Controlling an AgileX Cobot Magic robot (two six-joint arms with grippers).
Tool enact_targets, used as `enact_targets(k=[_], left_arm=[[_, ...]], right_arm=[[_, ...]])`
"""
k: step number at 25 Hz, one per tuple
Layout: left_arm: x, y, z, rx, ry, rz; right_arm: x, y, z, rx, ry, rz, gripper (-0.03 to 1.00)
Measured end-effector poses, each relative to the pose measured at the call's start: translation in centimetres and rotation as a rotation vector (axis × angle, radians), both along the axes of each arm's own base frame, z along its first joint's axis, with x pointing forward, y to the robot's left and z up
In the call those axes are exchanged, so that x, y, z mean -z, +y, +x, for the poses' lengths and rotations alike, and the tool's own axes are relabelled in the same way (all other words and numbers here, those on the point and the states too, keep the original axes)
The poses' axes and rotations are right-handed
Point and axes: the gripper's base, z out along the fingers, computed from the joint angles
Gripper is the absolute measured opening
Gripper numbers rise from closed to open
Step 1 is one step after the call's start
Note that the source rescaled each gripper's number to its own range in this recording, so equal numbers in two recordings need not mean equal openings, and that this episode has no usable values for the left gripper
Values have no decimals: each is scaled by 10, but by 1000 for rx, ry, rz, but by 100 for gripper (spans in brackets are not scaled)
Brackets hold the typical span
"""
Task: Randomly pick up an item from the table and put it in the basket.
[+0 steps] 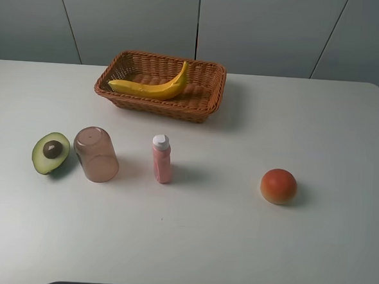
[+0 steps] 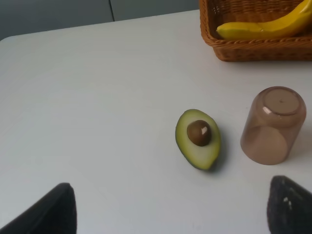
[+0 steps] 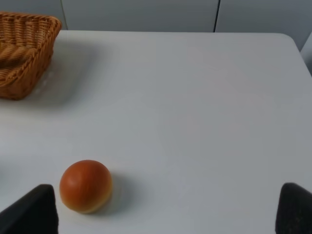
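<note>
The yellow banana [image 1: 155, 86] lies inside the orange-brown wicker basket [image 1: 208, 106] at the back of the white table [image 1: 235, 241]. It also shows in the left wrist view [image 2: 265, 27], in the basket [image 2: 253, 49]. Neither arm shows in the exterior high view. My left gripper [image 2: 168, 217] is open and empty, well up over the table in front of the halved avocado [image 2: 198, 138]. My right gripper [image 3: 163, 214] is open and empty, with the round orange-red fruit [image 3: 86, 185] just ahead of one finger.
An upturned brownish translucent cup [image 1: 96, 154] stands beside the avocado [image 1: 50, 152]. A pink bottle with a white cap [image 1: 161, 158] stands mid-table. The orange-red fruit [image 1: 278, 186] sits to the right. A corner of the basket [image 3: 22, 53] shows in the right wrist view.
</note>
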Motion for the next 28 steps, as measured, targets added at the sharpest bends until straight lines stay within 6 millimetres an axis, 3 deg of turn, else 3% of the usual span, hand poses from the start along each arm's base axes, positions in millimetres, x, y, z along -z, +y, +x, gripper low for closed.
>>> enact_targets(k=[28], left_arm=[[0,0,0,0,0,0]], right_arm=[[0,-1,0,12,-5,36,93]])
